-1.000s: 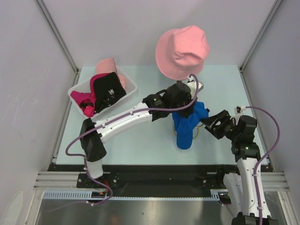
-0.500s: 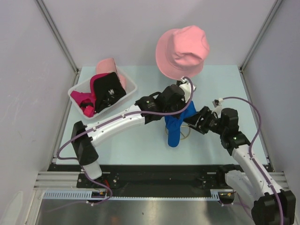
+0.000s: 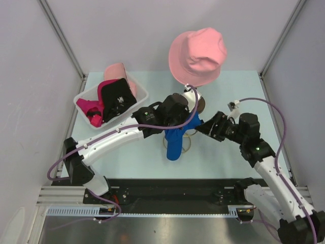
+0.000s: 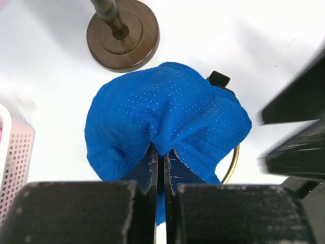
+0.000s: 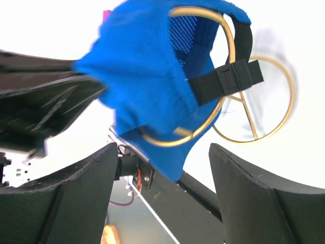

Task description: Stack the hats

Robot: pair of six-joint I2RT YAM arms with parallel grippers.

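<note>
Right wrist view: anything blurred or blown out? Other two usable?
Right wrist: table blown out white, left arm motion-smeared, blue cap soft at its edge. Left wrist: cap's perforations crisp, right pincer smeared at the frame edge. Top external: sharp, evenly lit, no glare.

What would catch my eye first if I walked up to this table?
Probably the big salmon-pink bucket hat, looming over the back middle of the table. Next comes the bright blue cap in the centre, pinched in the left gripper just above a gold wire stand. The right gripper is open close beside it.
</note>
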